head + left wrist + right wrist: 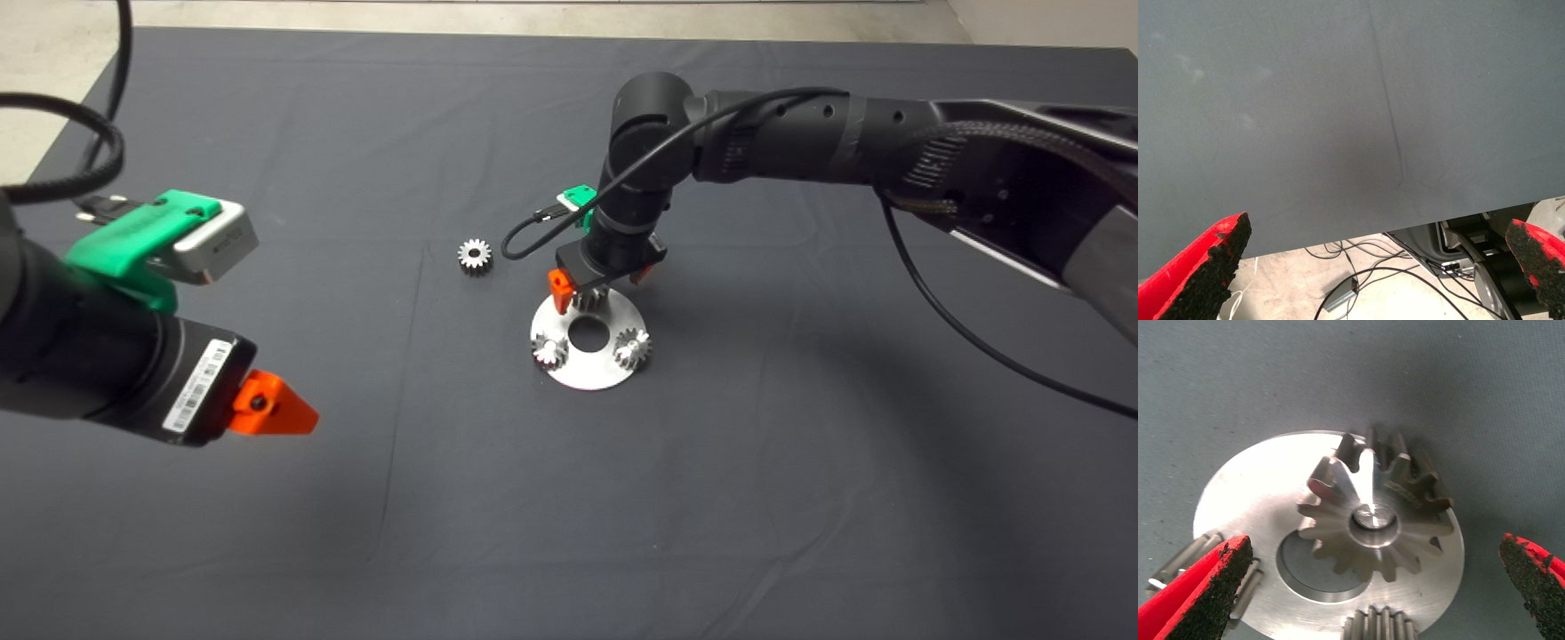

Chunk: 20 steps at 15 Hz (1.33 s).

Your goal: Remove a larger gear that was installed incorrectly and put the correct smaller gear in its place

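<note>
The larger gear (1375, 513), dark steel with slanted teeth, sits on a pin at the far side of the round silver plate (587, 372). In the head view only its edge (589, 300) shows under my right gripper (600, 284). That gripper (1375, 568) hangs just above it, open, one finger on either side, not touching. The smaller gear (475, 256) lies flat on the mat, to the left of the plate. My left gripper (276, 409) is parked at the lower left, open and empty.
Two small gears with bright centre pins (550, 351) (632, 348) stand on the plate's near side, around its centre hole (588, 334). The left wrist view shows bare mat (1338, 120), its edge, and cables on the floor (1358, 280).
</note>
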Motion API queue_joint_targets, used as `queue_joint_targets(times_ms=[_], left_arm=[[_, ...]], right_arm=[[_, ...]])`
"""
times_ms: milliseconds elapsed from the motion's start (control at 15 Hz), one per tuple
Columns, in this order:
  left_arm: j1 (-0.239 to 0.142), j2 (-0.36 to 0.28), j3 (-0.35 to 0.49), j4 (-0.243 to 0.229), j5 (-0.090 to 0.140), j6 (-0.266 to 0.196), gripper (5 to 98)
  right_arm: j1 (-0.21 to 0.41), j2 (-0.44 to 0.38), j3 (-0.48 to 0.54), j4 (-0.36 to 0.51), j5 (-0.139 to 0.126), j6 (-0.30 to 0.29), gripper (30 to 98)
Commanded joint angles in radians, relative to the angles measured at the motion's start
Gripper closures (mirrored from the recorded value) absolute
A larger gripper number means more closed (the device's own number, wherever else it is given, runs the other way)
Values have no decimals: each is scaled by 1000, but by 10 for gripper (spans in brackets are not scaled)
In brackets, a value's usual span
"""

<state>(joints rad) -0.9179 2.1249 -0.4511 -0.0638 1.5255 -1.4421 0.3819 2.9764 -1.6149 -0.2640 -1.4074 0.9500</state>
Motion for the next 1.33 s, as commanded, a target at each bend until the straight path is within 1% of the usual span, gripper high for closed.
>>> queue_joint_targets(times_ms=[0, 67, 133, 333, 400, 533, 667, 733, 867, 933, 1000, 1133, 1267], left_arm=[[-16, -1, 10, -13, 3, 5, 54], [-16, -1, 10, -13, 1, 5, 54], [-16, -1, 10, -13, 0, 5, 54], [-16, -1, 10, -13, -1, 6, 54], [-16, 0, 10, -13, -1, 6, 54], [-16, -1, 10, -13, -1, 6, 54], [-16, 1, 10, -13, -1, 6, 54], [-16, 1, 10, -13, -1, 6, 54], [-16, 1, 10, -13, -2, 6, 54], [-16, 1, 10, -13, -1, 6, 54], [-16, 1, 10, -13, -1, 6, 54], [-16, 1, 10, -13, -1, 6, 54], [-16, 1, 10, -13, -1, 6, 54]], right_arm=[[23, 7, -23, -23, 15, -24, 308], [23, 8, -23, -23, 24, -34, 312], [24, 7, -25, -23, 24, -36, 330], [23, 8, -25, -23, 25, -36, 339], [25, 12, -23, -23, 24, -37, 378], [25, 14, -14, -21, 22, -42, 385], [25, 16, -12, -23, 18, -86, 387], [25, 16, -14, -23, 18, -107, 423], [25, 16, -12, -36, 16, -120, 431], [23, 17, -9, -59, 16, -133, 465], [23, 19, -9, -78, 13, -140, 485], [19, 20, -8, -101, 13, -148, 488], [19, 20, 4, -101, 13, -171, 531]])
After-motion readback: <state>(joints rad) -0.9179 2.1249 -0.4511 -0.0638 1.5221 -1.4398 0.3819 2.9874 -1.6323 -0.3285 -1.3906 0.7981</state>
